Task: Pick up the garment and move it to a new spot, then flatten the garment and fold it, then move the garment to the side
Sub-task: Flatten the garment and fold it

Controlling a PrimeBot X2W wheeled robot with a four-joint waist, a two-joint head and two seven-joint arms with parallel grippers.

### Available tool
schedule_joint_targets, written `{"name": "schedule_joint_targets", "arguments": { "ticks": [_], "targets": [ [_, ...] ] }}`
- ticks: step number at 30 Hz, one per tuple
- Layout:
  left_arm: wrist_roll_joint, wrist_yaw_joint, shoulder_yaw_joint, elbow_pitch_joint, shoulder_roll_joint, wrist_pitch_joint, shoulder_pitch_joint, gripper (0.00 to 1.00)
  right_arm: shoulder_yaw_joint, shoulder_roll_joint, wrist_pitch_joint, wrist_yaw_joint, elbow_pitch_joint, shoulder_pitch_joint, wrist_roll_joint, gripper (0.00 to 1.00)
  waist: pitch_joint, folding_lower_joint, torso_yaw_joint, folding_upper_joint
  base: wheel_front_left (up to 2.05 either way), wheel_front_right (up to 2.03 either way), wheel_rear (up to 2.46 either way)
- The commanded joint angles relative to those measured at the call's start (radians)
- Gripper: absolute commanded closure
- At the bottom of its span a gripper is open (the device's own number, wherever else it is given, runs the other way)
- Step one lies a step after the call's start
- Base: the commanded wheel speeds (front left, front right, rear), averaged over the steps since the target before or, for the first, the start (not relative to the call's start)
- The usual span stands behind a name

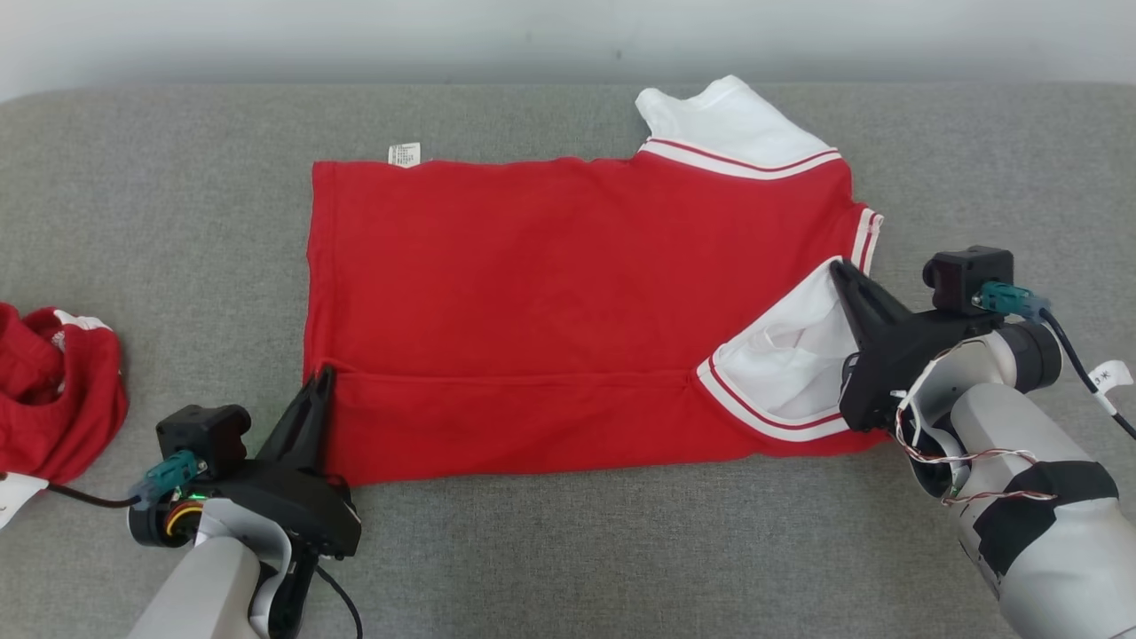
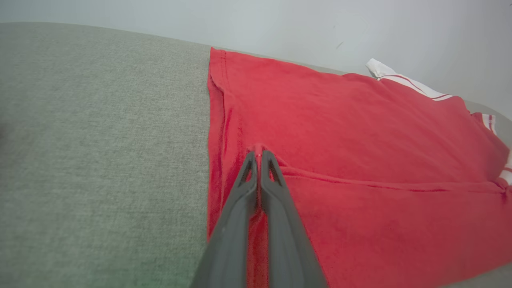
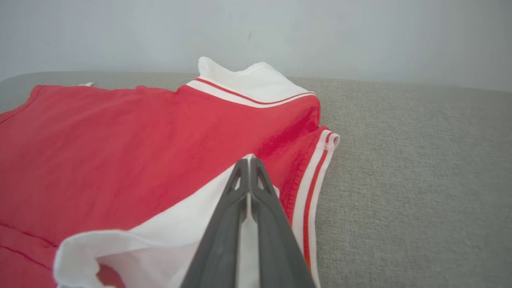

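Spread flat mid-way across the grey fabric surface (image 1: 177,222) lies the red fabric shirt with white striped sleeves (image 1: 550,293) — left gripper (image 1: 321,377) jaws pinch its folded near-left edge, right gripper (image 1: 841,272) jaws pinch a white sleeve.

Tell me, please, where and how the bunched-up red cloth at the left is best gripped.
Pinch the red cloth at its humped right edge, probably from above: it lies heaped, folds standing up there, and its left side runs out of view.
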State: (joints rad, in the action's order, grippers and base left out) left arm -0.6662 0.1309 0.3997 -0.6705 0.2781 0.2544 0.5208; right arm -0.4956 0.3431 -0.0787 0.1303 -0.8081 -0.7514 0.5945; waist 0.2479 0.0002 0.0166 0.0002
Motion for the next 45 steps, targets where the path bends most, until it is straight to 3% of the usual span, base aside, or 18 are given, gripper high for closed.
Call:
{"name": "schedule_joint_targets", "arguments": {
  "ticks": [1,8,15,23,31,32,34,35,36,39,45],
  "targets": [
    [-0.002,-0.001,0.001,-0.006,0.003,0.008,0.012,0.0,-0.004,-0.008,-0.017,0.001,-0.013,-0.008,0.011,0.0,-0.009,-0.0002,-0.003,-0.0002,0.0,0.0,0.0],
    [0.025,-0.001,-0.066,0.053,0.005,0.011,-0.066,0.0,-0.04,0.027,-0.159,0.001,-0.039,0.038,0.032,0.0,-0.061,-0.0002,-0.017,-0.0002,0.0,0.0,0.0],
    [0.105,-0.001,-0.141,0.156,-0.026,0.012,-0.192,0.0,0.013,0.071,-0.186,0.001,0.058,0.178,0.049,0.0,-0.067,-0.0002,-0.021,-0.0002,0.0,0.0,0.0],
    [0.162,-0.001,-0.186,0.183,-0.069,0.012,-0.264,0.0,0.067,0.044,-0.186,0.001,0.157,0.334,-0.024,0.0,-0.039,-0.0002,-0.027,-0.0002,0.0,0.0,0.0],
    [0.164,-0.001,-0.194,0.125,-0.084,0.012,-0.237,0.0,0.067,0.021,-0.186,0.001,0.115,0.335,-0.086,0.0,-0.029,-0.0002,-0.026,-0.0002,0.0,0.0,0.0],
    [0.161,-0.001,-0.194,0.116,-0.086,0.012,-0.228,0.0,0.066,0.019,-0.186,0.001,0.109,0.33,-0.09,0.03,-0.027,-0.0002,-0.025,-0.0002,0.0,0.0,0.0],
    [0.149,-0.001,-0.192,0.096,-0.093,0.012,-0.222,0.0,0.067,0.013,-0.185,0.001,0.097,0.326,-0.095,1.0,-0.026,-0.0002,-0.024,-0.0002,0.0,0.0,0.0],
    [0.145,-0.001,-0.19,0.083,-0.096,0.012,-0.217,0.06,0.066,0.011,-0.185,0.001,0.091,0.328,-0.093,1.0,-0.026,-0.0002,-0.023,-0.0002,0.0,0.0,0.0],
    [0.14,-0.001,-0.189,0.072,-0.097,0.012,-0.212,0.5,0.066,0.01,-0.185,0.001,0.087,0.33,-0.092,1.0,-0.026,-0.0002,-0.022,-0.0002,0.0,0.0,0.0],
    [0.129,-0.001,-0.181,0.038,-0.099,0.012,-0.197,1.0,0.072,0.007,-0.184,0.001,0.07,0.331,-0.088,1.0,-0.034,-0.0002,-0.024,-0.0002,0.0,0.0,0.0],
    [0.113,-0.001,-0.157,0.01,-0.083,0.012,-0.223,1.0,0.115,0.003,-0.185,0.001,0.095,0.38,-0.05,1.0,-0.078,-0.0002,-0.025,-0.0002,0.0,0.0,0.0]
  ]
}}
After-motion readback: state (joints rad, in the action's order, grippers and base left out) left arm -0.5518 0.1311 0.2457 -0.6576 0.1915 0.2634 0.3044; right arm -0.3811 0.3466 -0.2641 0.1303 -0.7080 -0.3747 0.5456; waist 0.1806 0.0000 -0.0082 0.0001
